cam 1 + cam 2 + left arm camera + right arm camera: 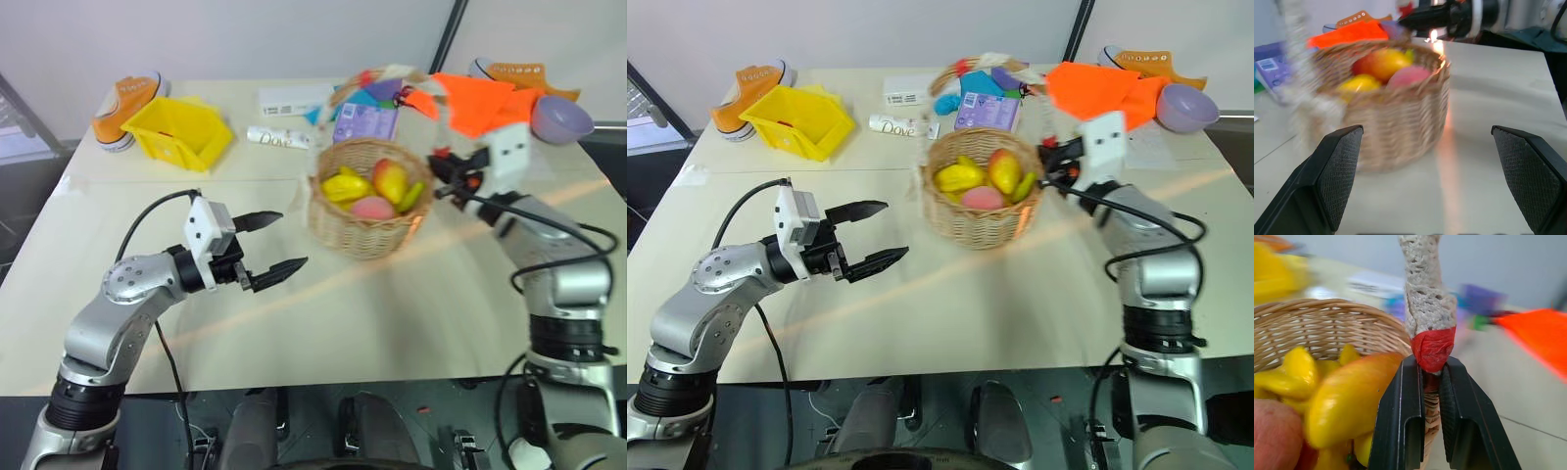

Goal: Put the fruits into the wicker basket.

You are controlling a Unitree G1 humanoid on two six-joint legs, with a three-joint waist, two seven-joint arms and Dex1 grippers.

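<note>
At table centre, wicker basket (367,211) already holds mango (390,179) and peach (372,207). Right gripper (1431,382) is clamped on the basket's handle base, likely to shift it. Left gripper (277,245) hangs wide open, empty, left of basket.

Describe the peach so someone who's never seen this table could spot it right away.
Find the wicker basket in the middle of the table. Among the fruit inside, the peach sits at the near rim. It's the only round pink one; its neighbours are yellow or yellow-orange.
</note>
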